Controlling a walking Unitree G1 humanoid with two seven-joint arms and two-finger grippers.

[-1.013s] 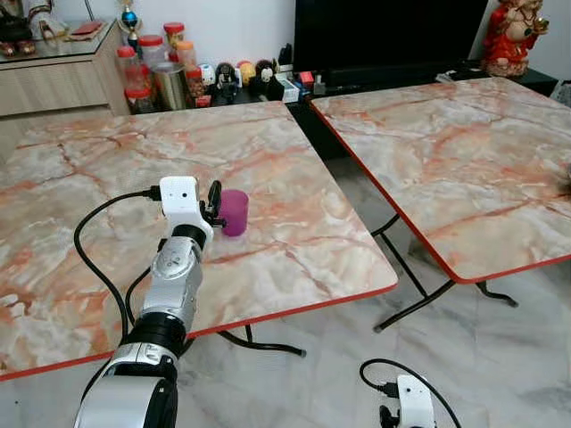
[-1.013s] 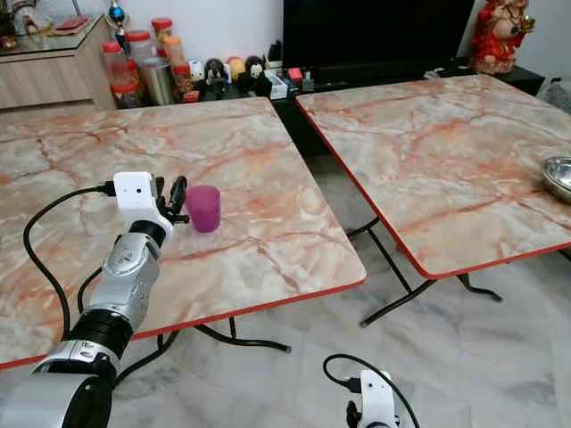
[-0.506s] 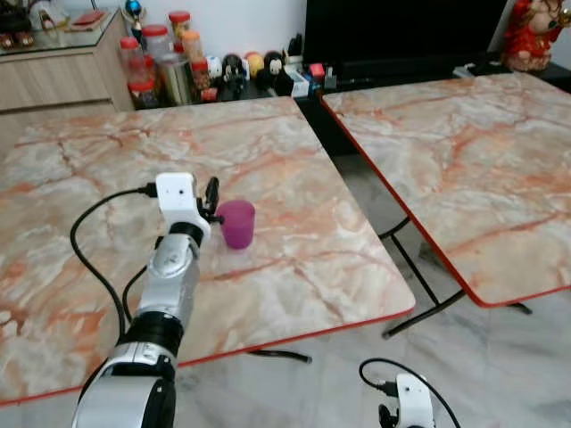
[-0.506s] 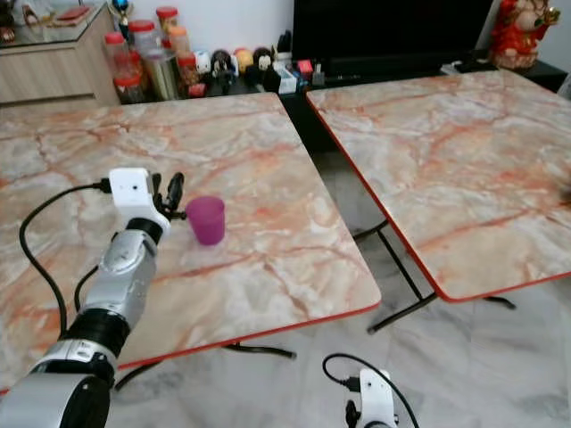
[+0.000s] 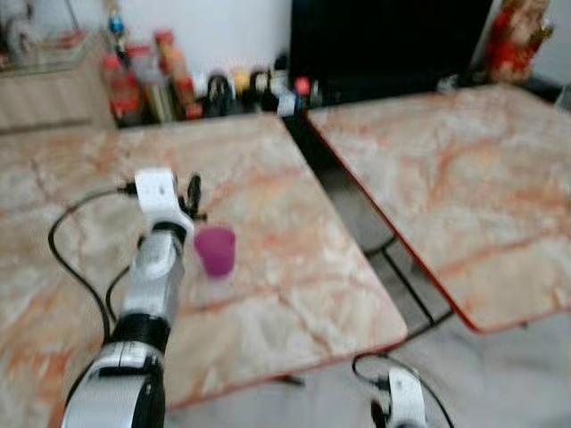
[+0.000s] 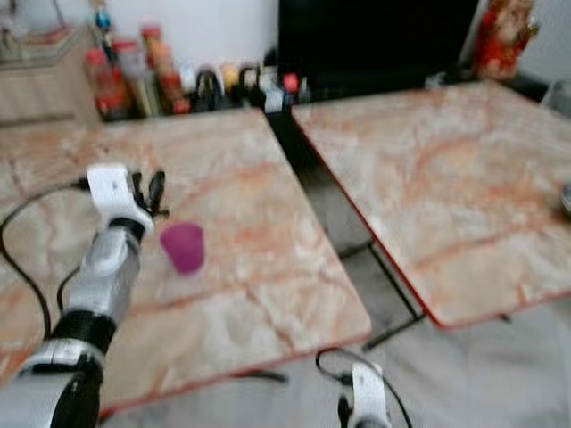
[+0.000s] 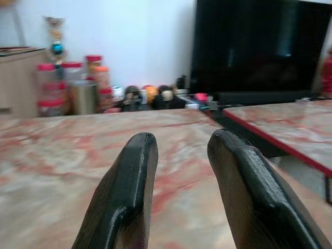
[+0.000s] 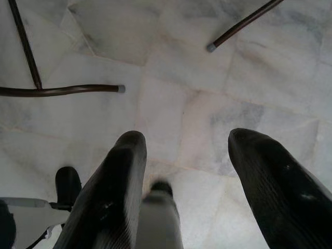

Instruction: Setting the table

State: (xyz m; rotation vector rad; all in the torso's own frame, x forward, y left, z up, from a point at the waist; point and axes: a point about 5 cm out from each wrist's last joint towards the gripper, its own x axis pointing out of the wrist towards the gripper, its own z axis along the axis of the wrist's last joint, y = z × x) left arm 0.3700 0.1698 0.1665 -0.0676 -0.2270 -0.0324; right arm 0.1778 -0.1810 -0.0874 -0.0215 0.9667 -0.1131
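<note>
The purple cup (image 5: 215,251) stands upright on the near marble worktop (image 5: 285,223), towards its middle, well in from the red edge; the left tool (image 5: 190,192) hangs in the air well above the worktop, higher than the cup and to its left, fingers parted with nothing between them, as the left wrist view shows the two black fingers (image 7: 127,192) spread over bare marble; the cup looks placed and let go, so the step in hand is judged to be the retreat from it.

To do that well, the left tool should draw straight back and slightly up, keeping its fingers apart and clear of the cup's rim, since a sideways sweep could tip so light a thing; the head views are blurred, so any walking is best kept slow until the arm is clear.

The right tool (image 8: 181,181) hangs low over the tiled floor (image 8: 207,104), fingers spread and empty.

The jars (image 5: 143,76) and small figures at the back carry no writing that can be read; too blurred.
</note>
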